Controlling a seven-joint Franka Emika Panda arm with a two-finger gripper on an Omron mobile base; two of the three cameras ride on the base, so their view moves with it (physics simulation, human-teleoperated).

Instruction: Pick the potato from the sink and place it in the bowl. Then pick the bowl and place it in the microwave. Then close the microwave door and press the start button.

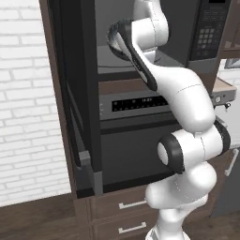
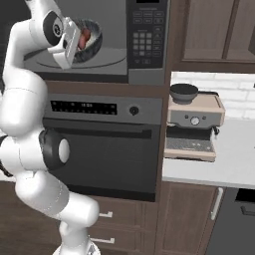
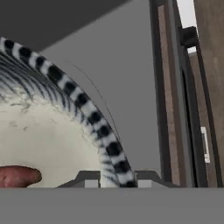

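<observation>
The bowl point(image 2: 93, 36) is held tilted by my gripper just above the floor of the microwave point(image 2: 148, 35), whose inside is lit. The reddish potato point(image 2: 85, 36) lies inside the bowl. My gripper point(image 2: 76, 46) reaches in from the left, one finger on each side of the bowl's near rim. The hand view shows the striped rim point(image 3: 74, 98) running down between the fingertips of the gripper point(image 3: 117, 179), with the potato point(image 3: 17, 176) on the speckled inside. The microwave door point(image 1: 77, 84) stands swung open to the left. The sink is out of view.
A black oven point(image 2: 99, 144) with a display sits under the microwave, with wooden drawers point(image 2: 107, 215) below it. A coffee machine point(image 2: 194, 124) stands on the white counter point(image 2: 229, 159) at the right. A white brick wall point(image 1: 23, 93) lies left of the open door.
</observation>
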